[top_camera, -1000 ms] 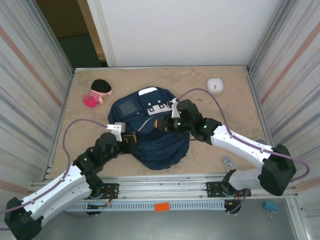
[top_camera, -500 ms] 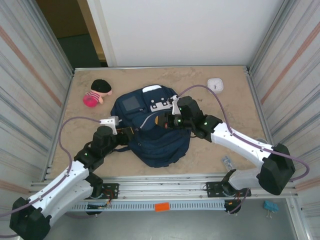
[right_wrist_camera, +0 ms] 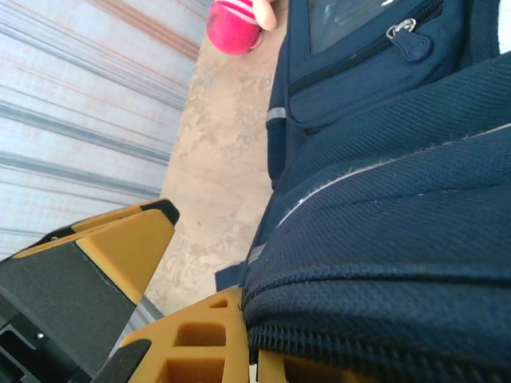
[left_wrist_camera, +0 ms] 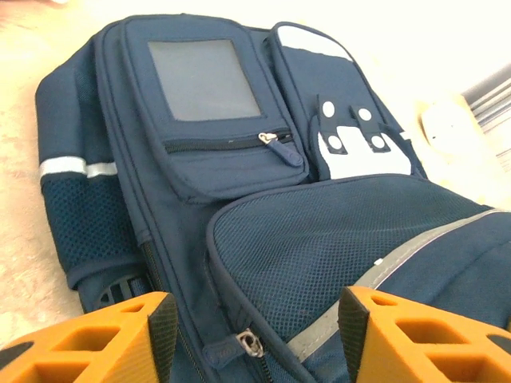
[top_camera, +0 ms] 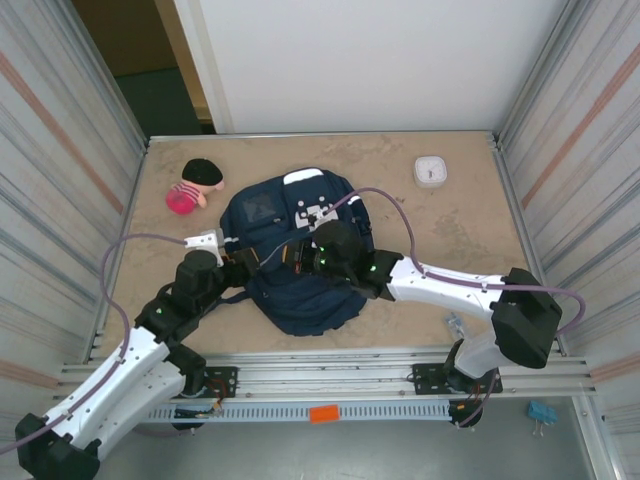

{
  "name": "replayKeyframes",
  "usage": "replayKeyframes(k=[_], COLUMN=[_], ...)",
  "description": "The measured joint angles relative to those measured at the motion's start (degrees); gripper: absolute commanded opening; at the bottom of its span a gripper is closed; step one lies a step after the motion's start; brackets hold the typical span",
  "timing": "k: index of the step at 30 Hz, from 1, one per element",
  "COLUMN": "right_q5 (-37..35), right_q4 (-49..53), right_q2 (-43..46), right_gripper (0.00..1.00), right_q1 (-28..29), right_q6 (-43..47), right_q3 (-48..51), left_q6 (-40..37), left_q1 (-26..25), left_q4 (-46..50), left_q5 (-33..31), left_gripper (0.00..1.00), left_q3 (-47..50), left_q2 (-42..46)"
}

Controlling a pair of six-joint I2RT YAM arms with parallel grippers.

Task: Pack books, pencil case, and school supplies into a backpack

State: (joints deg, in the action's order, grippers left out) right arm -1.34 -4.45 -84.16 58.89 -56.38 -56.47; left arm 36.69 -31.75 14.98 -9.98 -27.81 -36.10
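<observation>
The backpack [top_camera: 310,305] lies mid-table, nearer the left edge, with the right gripper [top_camera: 300,256] closed at its zip seam and the left gripper [left_wrist_camera: 251,315] parted alongside, which should probably pinch nearby fabric as a brace.

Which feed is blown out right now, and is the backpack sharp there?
Left wrist view: table beyond the backpack glares near white, backpack itself sharp. Right wrist view: pink toy soft, nearby fabric crisp. Top external view: even light, no glare.

Left gripper [left_wrist_camera: 257,313] fingers spread apart, right gripper [top_camera: 300,256] closed, both arms extended forward, angled toward each other.
</observation>
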Motion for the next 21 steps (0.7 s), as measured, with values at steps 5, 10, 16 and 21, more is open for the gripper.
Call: replayKeyframes(k=[5, 10, 16, 21], right_q5=[-1.51, -4.24, -6.16, -6.54], right_q4=[5.11, 15.76, 32.3, 45.59], right_q2=[1.2, 6.03, 12.76, 16.15], right_gripper=[0.4, 0.5, 0.55, 0.57], right_q1=[0.35, 0.76, -0.81, -9.07], right_q6=[0.33, 0.52, 1.62, 2.4], right_q3=[-0.04, -0.11, -3.08, -5.27], left_q6=[-0.02, -0.09, -0.92, -3.89], left_q1=[0.0, 0.0, 0.0, 0.0], left_q4=[0.17, -0.17, -0.87, -1.81], left_q5=[0.9, 2.23, 2.12, 1.77], left_gripper=[0.57, 0.57, 0.58, 0.59], left_q3=[-0.11, -0.26, -0.28, -0.31], left_q2=[-0.42, -2.29, -2.69, -3.02])
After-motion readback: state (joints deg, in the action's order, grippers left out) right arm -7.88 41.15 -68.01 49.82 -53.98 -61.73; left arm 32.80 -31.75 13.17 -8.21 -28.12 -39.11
